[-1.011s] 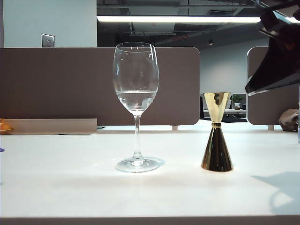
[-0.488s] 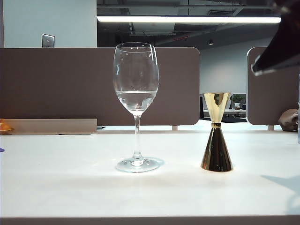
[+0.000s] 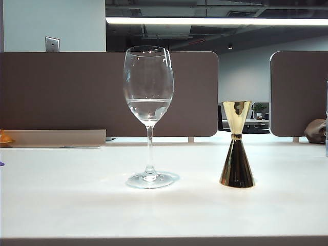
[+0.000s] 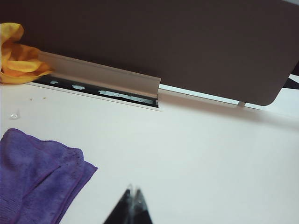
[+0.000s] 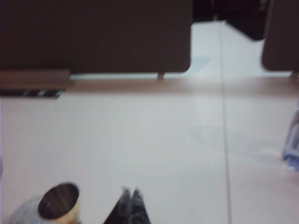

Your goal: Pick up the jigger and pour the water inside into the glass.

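Two vessels stand upright on the white table [image 3: 77, 205], well apart from each other. The glass [image 3: 148, 115] sits left of centre in the exterior view, its bowl holding water [image 3: 148, 107] to somewhat under half its depth. The jigger [image 3: 237, 144] stands to its right, gold upper cone over a dark-reflecting lower cone; its contents cannot be judged from that side, and the right wrist view shows only its dark open mouth [image 5: 58, 201]. Neither arm appears in the exterior view. Left gripper [image 4: 132, 195] hovers above bare table near a purple cloth [image 4: 35, 175], fingers pressed together, empty. Right gripper [image 5: 130, 195] hangs beside the jigger, apart from it, fingers likewise together and holding nothing.
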{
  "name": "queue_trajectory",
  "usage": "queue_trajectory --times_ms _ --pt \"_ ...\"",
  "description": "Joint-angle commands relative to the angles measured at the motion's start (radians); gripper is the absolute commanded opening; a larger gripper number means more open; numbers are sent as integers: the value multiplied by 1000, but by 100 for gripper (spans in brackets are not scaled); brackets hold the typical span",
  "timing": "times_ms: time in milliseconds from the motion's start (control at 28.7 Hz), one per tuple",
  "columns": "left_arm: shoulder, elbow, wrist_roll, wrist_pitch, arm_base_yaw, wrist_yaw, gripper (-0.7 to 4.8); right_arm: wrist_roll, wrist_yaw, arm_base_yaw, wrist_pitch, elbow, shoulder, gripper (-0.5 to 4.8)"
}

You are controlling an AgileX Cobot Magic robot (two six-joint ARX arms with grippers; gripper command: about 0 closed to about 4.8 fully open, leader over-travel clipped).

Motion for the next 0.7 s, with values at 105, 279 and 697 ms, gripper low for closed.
queue_trajectory --times_ms 105,279,697 --pt "-30 -15 4 -5 -4 5 -3 5 1 -56 21 -35 -125 4" --pt "-35 -37 4 -7 -4 5 -3 5 0 -120 17 -87 -216 4" --pt "-66 -111 4 -8 -4 5 -3 5 0 -153 17 -220 -304 4"
